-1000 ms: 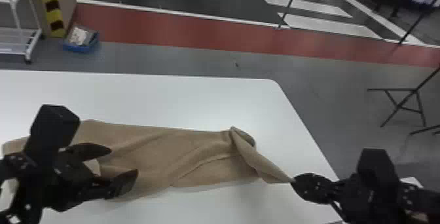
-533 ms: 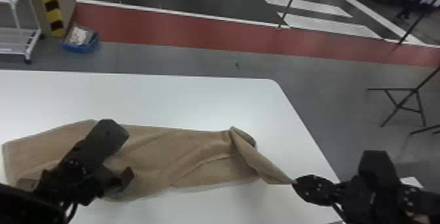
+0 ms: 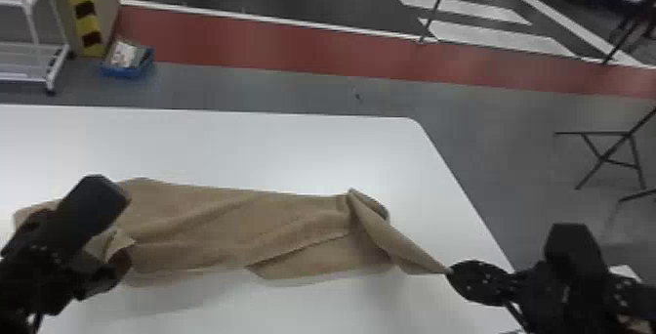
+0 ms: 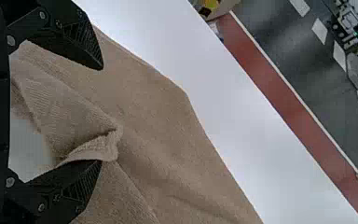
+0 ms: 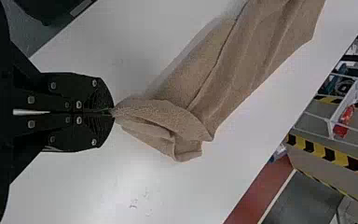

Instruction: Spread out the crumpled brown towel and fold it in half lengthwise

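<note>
The brown towel (image 3: 219, 225) lies wrinkled across the white table, its right end turned over and drawn to a point. That point is pinched by my right gripper (image 3: 451, 270) at the table's right side; in the right wrist view my right gripper (image 5: 112, 112) is shut on the corner. Over the towel's left part is my left gripper (image 3: 122, 235). In the left wrist view my left gripper (image 4: 101, 114) stands open, with a raised fold of the towel (image 4: 70, 112) between its two fingers and the fold's edge against one fingertip.
The white table (image 3: 219, 147) has its rounded far corner and slanting edge at the right. Beyond it on the floor are a white cart (image 3: 34, 59), a blue bin (image 3: 127, 67) and a black folding stand (image 3: 607, 157).
My left gripper has turned and shifted over the towel's left part, where a fold now stands up and the near edge has lifted. My right gripper has kept still with its corner.
</note>
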You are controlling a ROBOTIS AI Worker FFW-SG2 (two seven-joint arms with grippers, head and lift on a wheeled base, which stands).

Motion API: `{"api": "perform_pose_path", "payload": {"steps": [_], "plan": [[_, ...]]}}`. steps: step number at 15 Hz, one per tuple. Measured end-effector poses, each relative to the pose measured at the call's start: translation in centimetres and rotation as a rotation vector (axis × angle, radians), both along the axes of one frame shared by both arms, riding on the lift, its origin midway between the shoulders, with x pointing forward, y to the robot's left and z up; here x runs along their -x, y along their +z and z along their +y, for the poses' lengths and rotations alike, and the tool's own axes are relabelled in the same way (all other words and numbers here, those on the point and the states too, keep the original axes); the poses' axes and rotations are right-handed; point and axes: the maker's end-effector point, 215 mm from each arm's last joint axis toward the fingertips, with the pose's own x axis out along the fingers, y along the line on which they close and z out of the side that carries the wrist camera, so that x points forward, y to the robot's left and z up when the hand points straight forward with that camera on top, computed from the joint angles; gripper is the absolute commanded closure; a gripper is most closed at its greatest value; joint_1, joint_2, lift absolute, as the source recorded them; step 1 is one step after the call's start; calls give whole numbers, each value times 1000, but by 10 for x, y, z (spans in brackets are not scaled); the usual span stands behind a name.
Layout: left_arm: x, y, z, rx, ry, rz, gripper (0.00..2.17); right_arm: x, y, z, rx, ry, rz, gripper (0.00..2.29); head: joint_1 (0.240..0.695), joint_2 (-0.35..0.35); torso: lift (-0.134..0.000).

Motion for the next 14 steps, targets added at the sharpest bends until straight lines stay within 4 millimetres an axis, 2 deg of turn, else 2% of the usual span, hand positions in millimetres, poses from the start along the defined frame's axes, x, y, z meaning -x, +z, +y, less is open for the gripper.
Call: {"api": "perform_pose_path", "payload": {"steps": [2, 6, 12, 14], "plan": [[14, 0, 30, 19, 74, 46, 265, -3, -1, 1, -6, 1, -2, 1386, 695, -240, -125], [43, -16, 82, 17, 223, 140, 262, -5, -2, 0, -8, -1, -3, 1386, 695, -169, -125], [67, 5, 166, 94, 446, 131, 262, -7, -5, -10, -4, -15, 2, 1386, 695, -43, -125], [80, 4, 189, 104, 517, 146, 252, -8, -3, -21, 10, -29, -1, 1386, 695, -25, -125]]}}
